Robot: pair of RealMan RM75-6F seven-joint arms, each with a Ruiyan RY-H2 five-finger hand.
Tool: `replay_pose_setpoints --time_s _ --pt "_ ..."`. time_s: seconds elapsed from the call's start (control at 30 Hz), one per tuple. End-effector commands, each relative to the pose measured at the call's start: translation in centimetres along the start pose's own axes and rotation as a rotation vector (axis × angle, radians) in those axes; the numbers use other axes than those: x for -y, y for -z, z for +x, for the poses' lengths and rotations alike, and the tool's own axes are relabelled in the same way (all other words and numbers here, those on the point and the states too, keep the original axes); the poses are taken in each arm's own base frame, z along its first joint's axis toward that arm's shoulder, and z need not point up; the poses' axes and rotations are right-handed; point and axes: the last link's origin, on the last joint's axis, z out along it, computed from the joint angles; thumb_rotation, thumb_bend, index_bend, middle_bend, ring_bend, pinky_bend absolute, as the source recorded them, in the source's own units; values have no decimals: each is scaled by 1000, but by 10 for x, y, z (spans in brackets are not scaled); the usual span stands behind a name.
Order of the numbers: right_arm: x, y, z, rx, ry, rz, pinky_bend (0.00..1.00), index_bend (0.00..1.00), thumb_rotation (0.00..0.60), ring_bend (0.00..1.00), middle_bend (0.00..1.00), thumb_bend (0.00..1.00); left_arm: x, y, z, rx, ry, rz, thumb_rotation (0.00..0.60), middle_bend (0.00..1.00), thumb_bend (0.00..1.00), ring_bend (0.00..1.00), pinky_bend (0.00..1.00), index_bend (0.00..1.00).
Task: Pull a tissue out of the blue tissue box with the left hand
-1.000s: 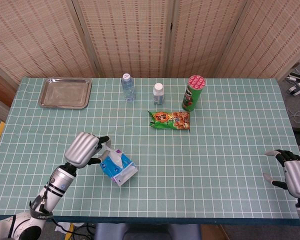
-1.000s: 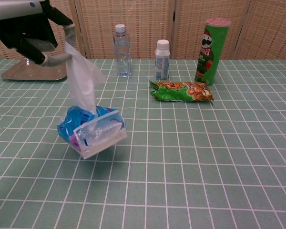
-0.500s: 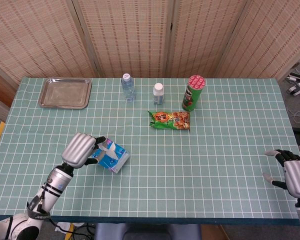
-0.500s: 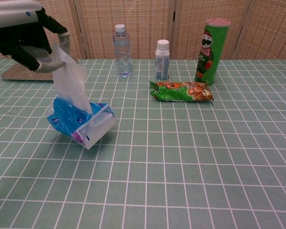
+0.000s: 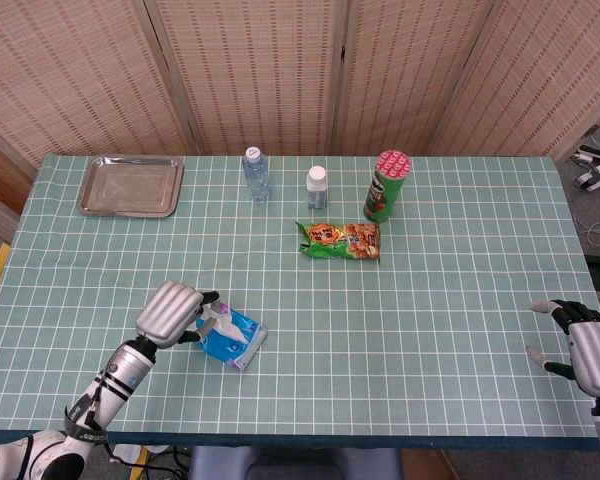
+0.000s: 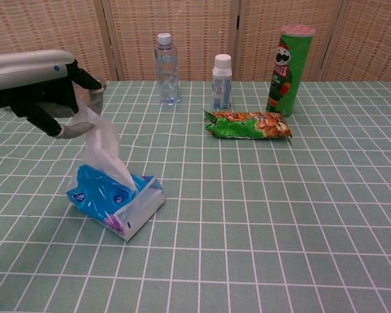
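Chest view, left hand (image 6: pixel 39 88) cropped, pinching tissue (image 6: pixel 107 147)

A metal tray (image 5: pixel 131 186) is lying well beyond the left hand (image 5: pixel 168 312), toward the table's far edge. Further right along that edge, a water bottle (image 5: pixel 257 175), a small white-capped bottle (image 5: pixel 317 187) and a green chip can (image 5: pixel 388 186) are standing upright. A green snack bag (image 5: pixel 339 240) is lying flat just before them.

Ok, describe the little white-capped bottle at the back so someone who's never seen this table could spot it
Look along the far edge of the green gridded table. Between the clear water bottle and the tall green chip can stands the small bottle. It is the shortest of the three, with a wide white cap.
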Motion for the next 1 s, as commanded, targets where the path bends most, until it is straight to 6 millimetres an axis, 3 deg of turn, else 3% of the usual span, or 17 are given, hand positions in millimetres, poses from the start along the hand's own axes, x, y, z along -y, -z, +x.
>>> replay_pose_setpoints --time_s 0.03,0.23,0.3,0.43,0.53,0.8,1.0 --pt "0 0 0 0 0 0 424 329 600 306 388 115 1 0 5 -20 11 6 600 1000 464 1000 1000 764" --pt "0 0 0 1 0 -1 424 329 600 307 390 115 7 4 57 -212 190 41 600 1000 464 1000 1000 767" --pt "0 0 0 2 1 1 424 329 600 307 390 115 9 6 58 -199 164 36 600 1000 464 1000 1000 768" --pt "2 -1 -1 5 3 6 424 329 600 307 390 115 11 7 38 -86 40 29 600 1000 464 1000 1000 766" --pt "2 0 -1 3 4 5 424 329 600 307 390 114 12 5 34 -86 50 45 600 1000 464 1000 1000 766" --pt "1 -1 0 2 0 3 424 329 600 307 390 115 13 1 69 -200 88 56 600 1000 464 1000 1000 766" --pt "0 0 1 -1 -1 4 424 329 600 307 390 114 13 -13 92 -258 90 81 600 1000 464 1000 1000 766"
